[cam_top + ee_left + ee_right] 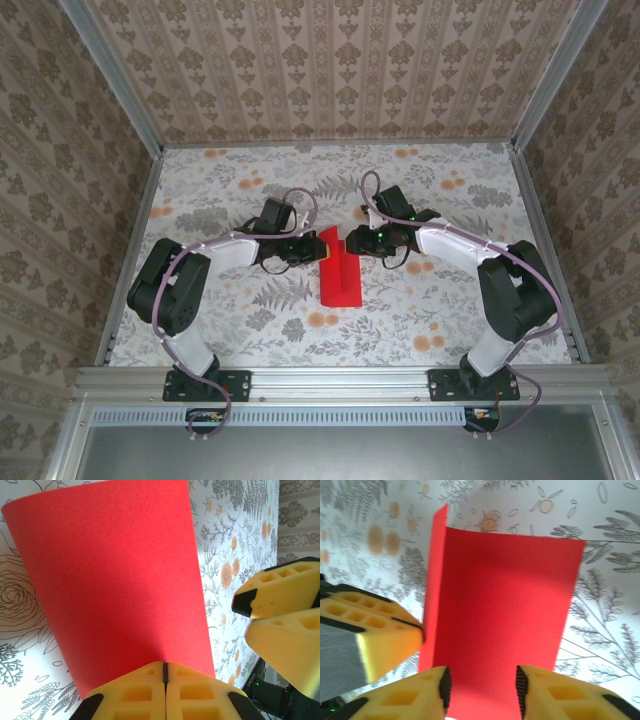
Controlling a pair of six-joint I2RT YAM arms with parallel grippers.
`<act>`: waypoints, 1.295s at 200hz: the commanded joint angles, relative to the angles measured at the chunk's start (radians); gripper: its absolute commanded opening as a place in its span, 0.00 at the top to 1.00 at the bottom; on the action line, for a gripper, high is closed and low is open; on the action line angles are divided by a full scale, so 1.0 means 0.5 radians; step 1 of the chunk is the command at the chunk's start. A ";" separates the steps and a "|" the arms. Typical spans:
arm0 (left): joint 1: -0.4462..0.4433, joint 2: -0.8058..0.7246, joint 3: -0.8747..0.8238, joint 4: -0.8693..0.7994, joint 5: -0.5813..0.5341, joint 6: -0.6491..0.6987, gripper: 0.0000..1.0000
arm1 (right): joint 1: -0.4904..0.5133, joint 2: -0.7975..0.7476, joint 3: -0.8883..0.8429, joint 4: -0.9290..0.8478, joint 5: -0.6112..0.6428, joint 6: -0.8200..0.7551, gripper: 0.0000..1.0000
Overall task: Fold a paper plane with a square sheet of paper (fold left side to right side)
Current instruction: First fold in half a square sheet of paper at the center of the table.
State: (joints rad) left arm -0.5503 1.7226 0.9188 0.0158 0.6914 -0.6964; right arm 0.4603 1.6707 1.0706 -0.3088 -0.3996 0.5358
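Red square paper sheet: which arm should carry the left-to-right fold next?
Left. The left gripper is shut and pressed against the outside of the raised left flap of the thin bright red paper sheet; the right gripper stands open, gripping nothing.

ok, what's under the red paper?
The flowered table shows all round the red paper. One edge stands up, pressed from outside by the left gripper. Under the flat part nothing can be seen: the paper covers it.
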 commanded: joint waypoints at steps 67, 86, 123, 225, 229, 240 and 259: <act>-0.013 0.022 0.028 -0.002 -0.023 0.011 0.96 | 0.012 0.112 -0.108 0.426 -0.442 0.409 0.56; -0.015 0.022 0.025 -0.004 -0.026 0.012 0.96 | 0.018 0.152 -0.092 0.407 -0.453 0.414 0.60; -0.016 0.027 0.028 -0.008 -0.025 0.018 0.97 | 0.036 0.196 -0.078 0.406 -0.478 0.423 0.68; -0.013 -0.052 0.043 -0.123 -0.081 0.101 0.79 | 0.042 0.214 -0.021 0.158 -0.256 0.269 0.99; -0.010 -0.064 0.050 -0.151 -0.083 0.118 0.77 | 0.041 0.214 -0.019 0.139 -0.236 0.257 0.99; -0.007 -0.101 0.061 -0.234 -0.165 0.171 0.71 | 0.040 0.216 -0.015 0.102 -0.193 0.228 0.99; 0.003 -0.136 0.074 -0.350 -0.235 0.224 0.60 | 0.039 0.225 -0.009 0.054 -0.136 0.194 0.99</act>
State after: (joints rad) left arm -0.5503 1.7058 0.9222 -0.0582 0.6350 -0.6479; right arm 0.4759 1.7691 1.0344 -0.2039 -0.5343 0.6796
